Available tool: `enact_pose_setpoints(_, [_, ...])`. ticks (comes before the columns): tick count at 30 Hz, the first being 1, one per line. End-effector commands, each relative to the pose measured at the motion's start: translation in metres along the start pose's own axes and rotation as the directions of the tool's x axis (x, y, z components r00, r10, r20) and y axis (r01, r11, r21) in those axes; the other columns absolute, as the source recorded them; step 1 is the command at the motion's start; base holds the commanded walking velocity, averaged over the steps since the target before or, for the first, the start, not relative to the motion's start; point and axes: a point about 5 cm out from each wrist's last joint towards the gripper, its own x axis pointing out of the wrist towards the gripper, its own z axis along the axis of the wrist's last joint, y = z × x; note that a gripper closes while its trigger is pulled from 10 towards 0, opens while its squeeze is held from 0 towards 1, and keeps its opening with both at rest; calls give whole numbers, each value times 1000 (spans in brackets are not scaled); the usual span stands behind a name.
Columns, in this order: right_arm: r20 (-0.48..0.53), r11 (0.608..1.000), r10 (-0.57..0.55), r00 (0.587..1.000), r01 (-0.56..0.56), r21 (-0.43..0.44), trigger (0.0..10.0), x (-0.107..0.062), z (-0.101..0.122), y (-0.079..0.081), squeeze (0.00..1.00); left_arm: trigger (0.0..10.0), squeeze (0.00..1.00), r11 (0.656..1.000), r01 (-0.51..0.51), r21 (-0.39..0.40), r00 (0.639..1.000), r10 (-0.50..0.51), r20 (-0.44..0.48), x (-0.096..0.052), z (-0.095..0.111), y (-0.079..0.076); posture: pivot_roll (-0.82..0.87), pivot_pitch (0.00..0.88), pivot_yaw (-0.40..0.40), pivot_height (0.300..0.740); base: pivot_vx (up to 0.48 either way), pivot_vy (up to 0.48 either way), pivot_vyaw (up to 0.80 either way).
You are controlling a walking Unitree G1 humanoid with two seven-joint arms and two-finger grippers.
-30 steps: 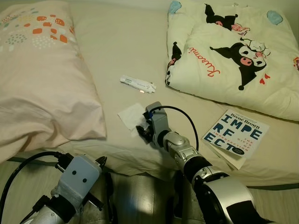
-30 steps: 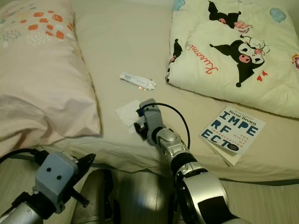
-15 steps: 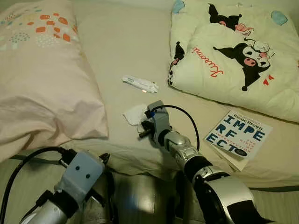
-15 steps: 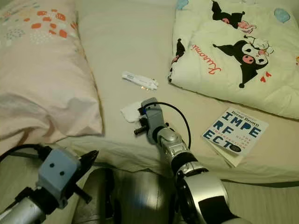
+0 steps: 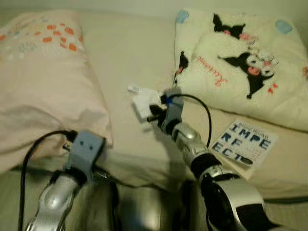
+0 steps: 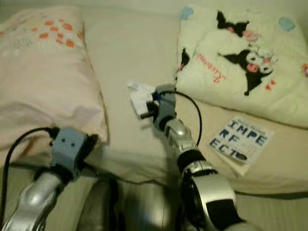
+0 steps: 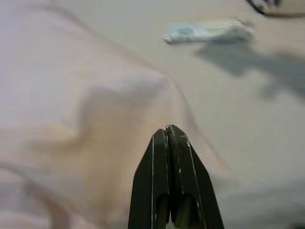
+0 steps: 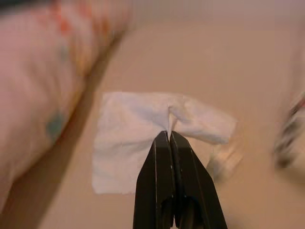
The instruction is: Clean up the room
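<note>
Now that my right pincer [image 8: 169,136] has closed on the white tissue [image 8: 143,138] and lifted it beside the pillow [image 5: 43,96], the bin comes next.

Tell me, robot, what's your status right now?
Right gripper shut on white tissue, lifted off bed. Left gripper shut, empty, by pillow. Nothing in the way.

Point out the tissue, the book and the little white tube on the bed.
tissue [image 8: 138,138], right wrist view, on its flat middle, pinched by the right gripper [image 8: 170,136].
book [image 5: 245,143], left eye view, on the cover lettering.
white tube [image 7: 205,31], left wrist view, on its middle.
</note>
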Motion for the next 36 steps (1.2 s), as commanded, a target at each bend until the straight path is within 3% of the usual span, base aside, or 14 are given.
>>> enact_pose_setpoints(1, [-14, 998, -54, 998, 54, -14, 9608, -13, -16, 0, 0, 10000, 0, 997, -52, -49, 995, 47, -89, 3, -21, -3, -22, 114, 19, 573, 0, 0, 0])
enact_pose_setpoints(3, [-23, 994, -86, 996, 85, -64, 10000, -23, -24, 1, 0, 10000, 0, 991, -85, -106, 991, 73, -111, 8, -26, -5, -28, 108, 21, 573, 0, 0, 0])
enact_pose_setpoints(6, [-72, 987, -123, 990, 115, -112, 10000, -36, -38, 3, 0, 10000, 0, 988, -84, -130, 989, 67, -131, 13, -31, -12, -53, 83, 33, 573, 0, 0, 0])
enact_pose_setpoints(7, [-72, 987, -123, 990, 115, -112, 10000, -36, -38, 3, 0, 10000, 0, 988, -84, -130, 989, 67, -131, 13, -31, -12, -53, 83, 33, 573, 0, 0, 0])
enact_pose_setpoints(9, [-56, 984, -162, 985, 157, -88, 10000, -56, -46, -1, 0, 10000, 0, 988, -98, -120, 987, 81, -137, 18, -35, -20, -61, 75, 46, 573, 0, 0, 0])
enact_pose_setpoints(16, [-30, 961, -233, 972, 225, -162, 10000, -73, -46, -15, 0, 10000, 0, 984, -105, -145, 986, 84, -144, 19, -43, -30, -78, 60, 53, 573, 0, 0, 0])
enact_pose_setpoints(26, [-97, 959, -253, 963, 236, -155, 10000, -85, -54, -10, 0, 10000, 0, 986, -111, -123, 989, 97, -112, 25, -42, -33, -73, 49, 33, 613, 0, 0, 0])
enact_pose_setpoints(36, [-108, 963, -240, 965, 223, -148, 10000, -85, -54, -5, 0, 10000, 0, 986, -116, -117, 990, 105, -98, 23, -44, -34, -61, 31, 16, 648, 0, 0, 0])
